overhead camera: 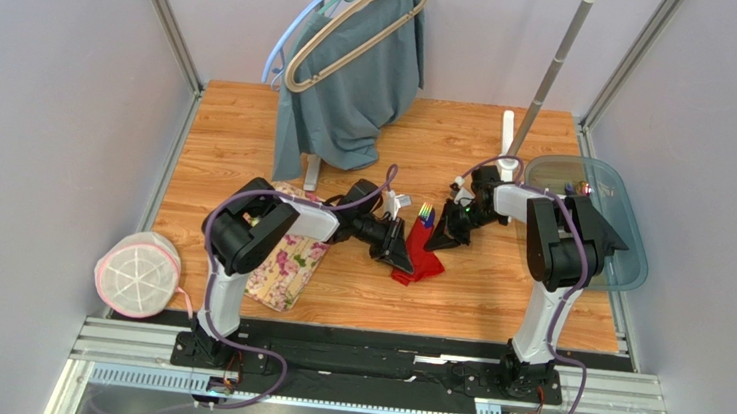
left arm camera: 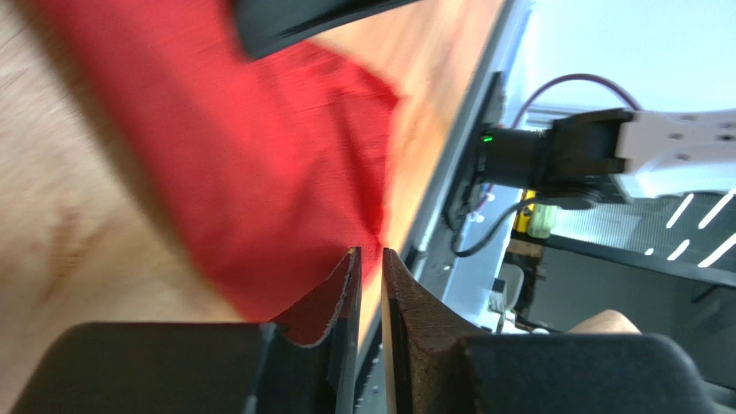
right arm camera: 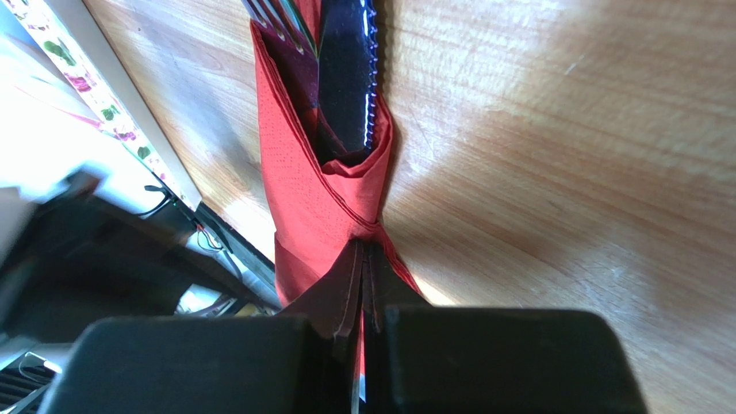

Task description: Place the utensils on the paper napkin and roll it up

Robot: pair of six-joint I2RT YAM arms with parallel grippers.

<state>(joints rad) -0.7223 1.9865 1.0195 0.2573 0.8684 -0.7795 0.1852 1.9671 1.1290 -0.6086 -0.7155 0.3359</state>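
1. Firmly, the right gripper is clenched on the red paper napkin, pinching its wrapped lower end.
2. Left gripper: jaws a sliver apart at the napkin's edge; whether they grip it I cannot tell.
3. Utensils, a serrated blue knife and fork tines, poke from the creased paper roll.
4. Roll lies mid-table on grained wood, between the floral mat and the translucent tray.

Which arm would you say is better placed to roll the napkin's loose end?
Probably left: the left tool sits at the red napkin's loose end, jaws narrowly apart; the right tool pinches the roll around the cutlery.
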